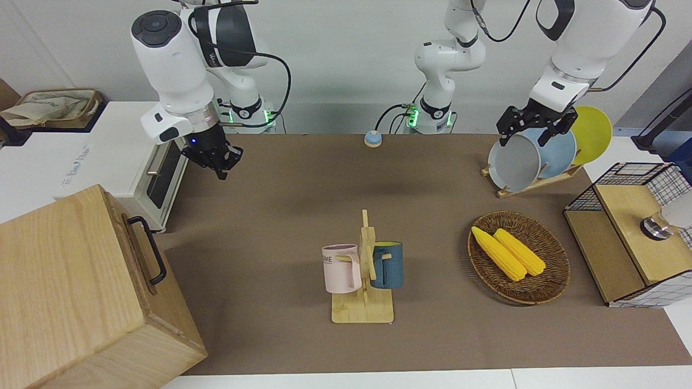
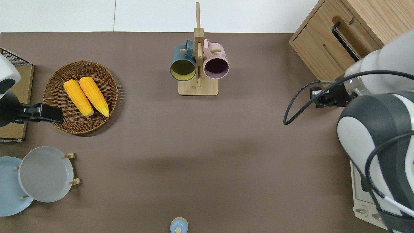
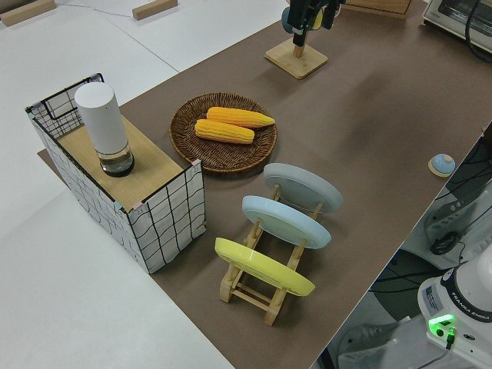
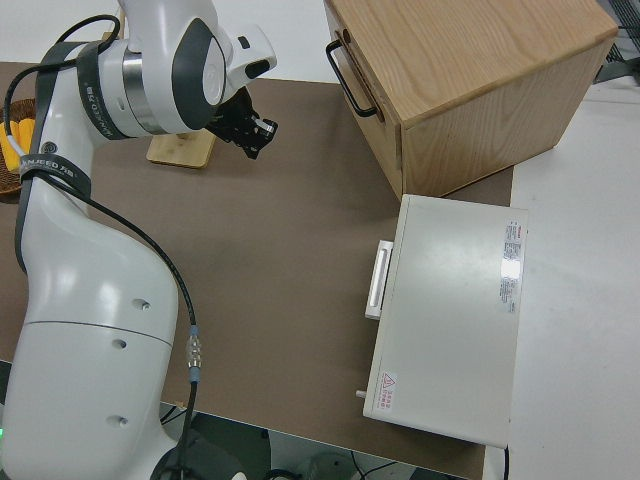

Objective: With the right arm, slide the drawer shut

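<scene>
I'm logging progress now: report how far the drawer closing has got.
Done: the drawer looks shut, its front flush with the wood cabinet. In hand: nothing; the right hand is up over the bare table mat, clear of the black handle. Left: apparently only parking that arm. The left arm is parked.

corn in basket — probably touching.

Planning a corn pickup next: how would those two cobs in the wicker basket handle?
The corn cobs look round and tapered, so they would probably roll. They lie touching in the shallow wicker basket, so lifting one may shift the other.
</scene>
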